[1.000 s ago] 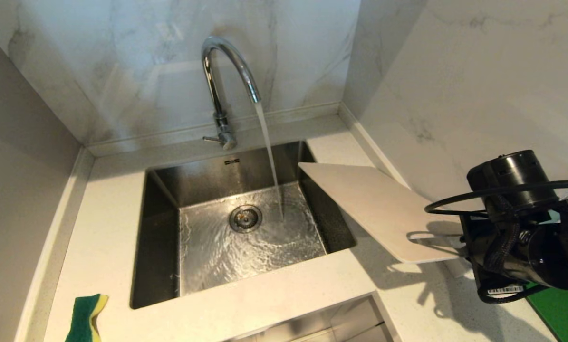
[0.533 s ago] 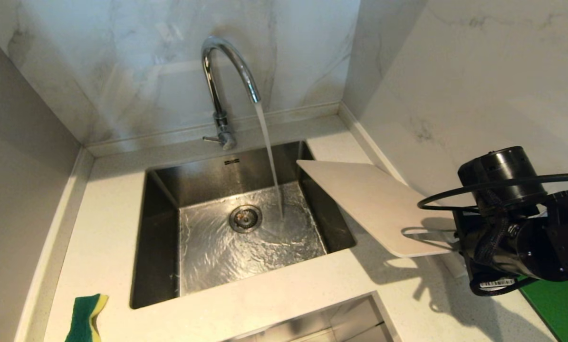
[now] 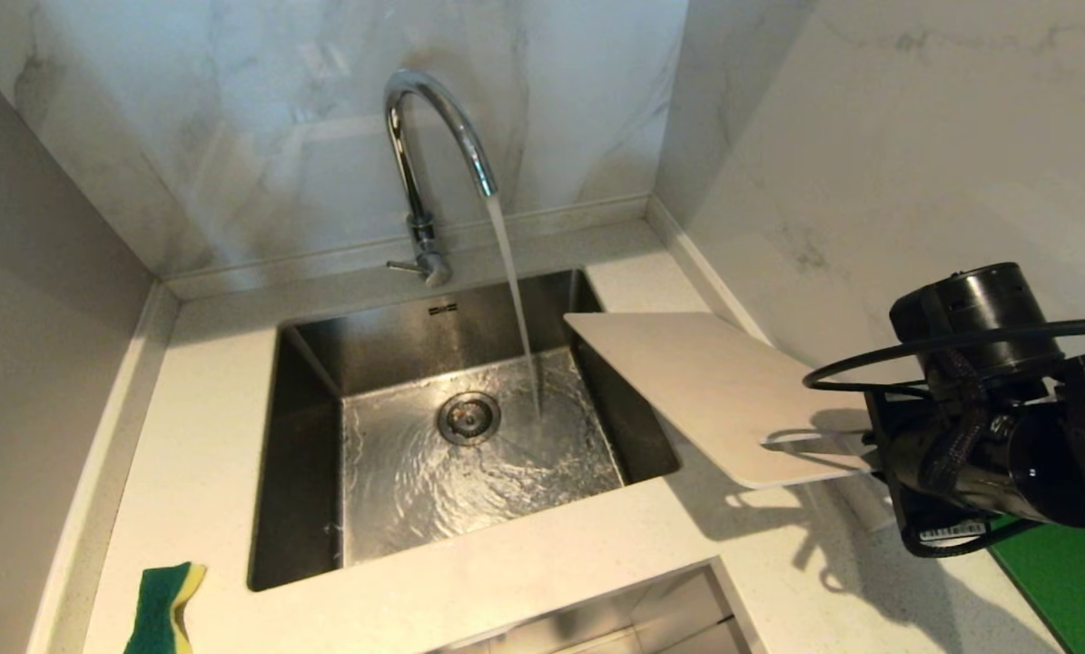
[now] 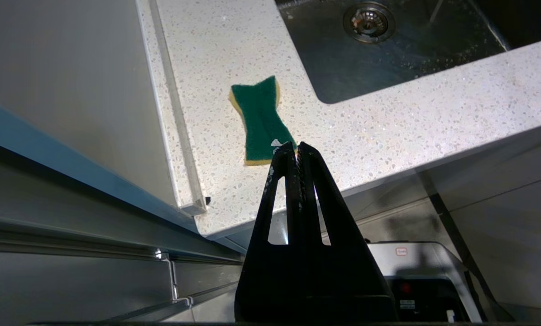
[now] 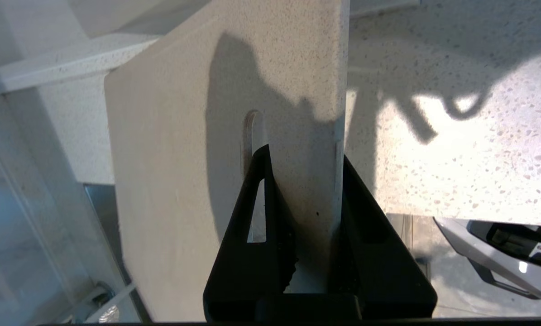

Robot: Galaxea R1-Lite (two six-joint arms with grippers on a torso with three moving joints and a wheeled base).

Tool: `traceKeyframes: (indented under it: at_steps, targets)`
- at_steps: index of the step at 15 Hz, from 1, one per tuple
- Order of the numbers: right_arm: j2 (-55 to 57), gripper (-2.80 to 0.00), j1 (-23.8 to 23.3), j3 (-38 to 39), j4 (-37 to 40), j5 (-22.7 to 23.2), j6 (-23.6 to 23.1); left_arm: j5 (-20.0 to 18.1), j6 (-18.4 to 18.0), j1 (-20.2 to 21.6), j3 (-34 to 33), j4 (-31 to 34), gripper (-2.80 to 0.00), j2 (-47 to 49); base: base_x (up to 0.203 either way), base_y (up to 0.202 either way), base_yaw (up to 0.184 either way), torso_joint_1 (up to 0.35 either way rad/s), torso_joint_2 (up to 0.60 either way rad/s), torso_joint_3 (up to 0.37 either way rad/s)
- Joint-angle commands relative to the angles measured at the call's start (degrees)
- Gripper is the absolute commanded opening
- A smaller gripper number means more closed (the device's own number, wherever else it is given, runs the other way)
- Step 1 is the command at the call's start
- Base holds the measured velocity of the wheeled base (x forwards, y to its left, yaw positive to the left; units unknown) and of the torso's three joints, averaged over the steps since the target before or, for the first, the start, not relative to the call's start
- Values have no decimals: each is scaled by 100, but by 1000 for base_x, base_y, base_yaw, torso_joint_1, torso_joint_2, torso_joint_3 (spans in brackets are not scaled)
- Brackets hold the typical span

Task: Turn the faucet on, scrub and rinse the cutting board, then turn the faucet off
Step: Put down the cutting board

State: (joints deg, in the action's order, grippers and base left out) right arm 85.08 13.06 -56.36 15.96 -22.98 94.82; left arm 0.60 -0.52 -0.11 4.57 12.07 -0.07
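Grey-veined marble walls (image 3: 261, 136) meet in a corner. A speckled white bench (image 3: 197, 436) surrounds a steel sink (image 3: 306, 509). Hard light casts sharp shadows.

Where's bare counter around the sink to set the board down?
Bare: counter left of the sink, between the wall and the sponge; also the front strip. Crowded on the right: cutting board in the right end effector, green mat behind.

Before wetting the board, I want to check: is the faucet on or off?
On. Water streams from the faucet spout into the sink, rippling around the drain.
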Motion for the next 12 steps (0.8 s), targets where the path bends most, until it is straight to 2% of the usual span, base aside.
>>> traceKeyframes:
  at_steps: [1,2,5,9,12]
  targets:
    - [-128,-280,4,-2,27,19,-11,2,0,2,0,6,-280,-1,0,0,0,0,0,0]
    - [-187,-280,4,2,104,90,-67,2,0,-7,0,6,-280,-1,0,0,0,0,0,0]
    - [-367,-280,-1,23,442,697,-130,11,0,2,0,6,-280,-1,0,0,0,0,0,0]
    - [-369,-280,-5,350,461,839,-130,6,0,2,0,6,-280,-1,0,0,0,0,0,0]
    - [-369,-280,-5,548,452,1122,-130,2,0,2,0,6,-280,-1,0,0,0,0,0,0]
